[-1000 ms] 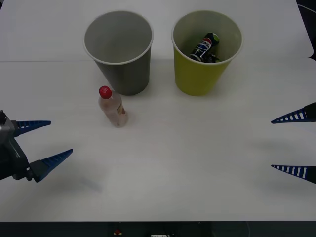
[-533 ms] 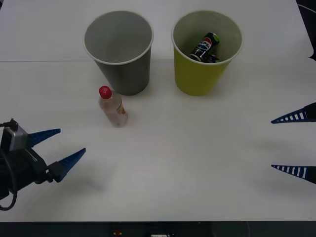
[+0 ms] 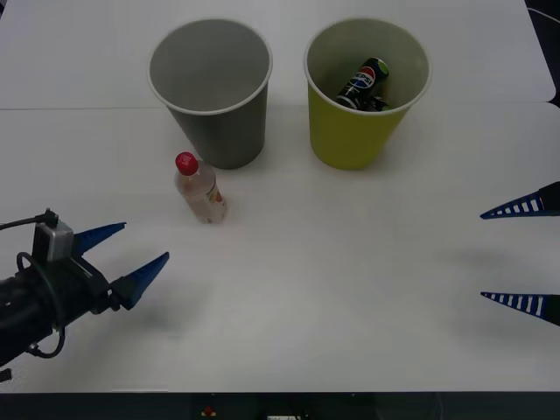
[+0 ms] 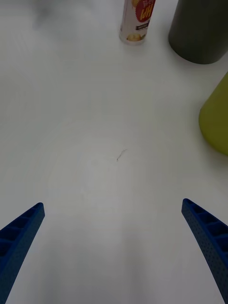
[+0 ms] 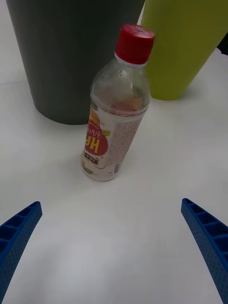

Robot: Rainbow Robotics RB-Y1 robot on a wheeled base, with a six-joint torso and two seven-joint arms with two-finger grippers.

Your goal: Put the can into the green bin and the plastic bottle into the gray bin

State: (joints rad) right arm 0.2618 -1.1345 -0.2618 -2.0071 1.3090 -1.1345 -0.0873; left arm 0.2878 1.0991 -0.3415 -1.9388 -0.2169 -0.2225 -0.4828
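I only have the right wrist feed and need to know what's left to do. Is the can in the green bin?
Observer: Yes, the can lies inside the green bin.
Operator: And the gray bin?
Observer: The gray bin looks empty inside; the plastic bottle stands on the table before it.
Operator: Which arm is closer?
Observer: The left pincer, open, points toward the bottle; the right pincer sits open at the table's right edge.

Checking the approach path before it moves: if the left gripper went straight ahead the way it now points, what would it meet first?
Most likely the plastic bottle: it stands upright ahead of the open left gripper, roughly between its fingers' line. The gray bin stands just behind it. Exact depth is hard to judge.
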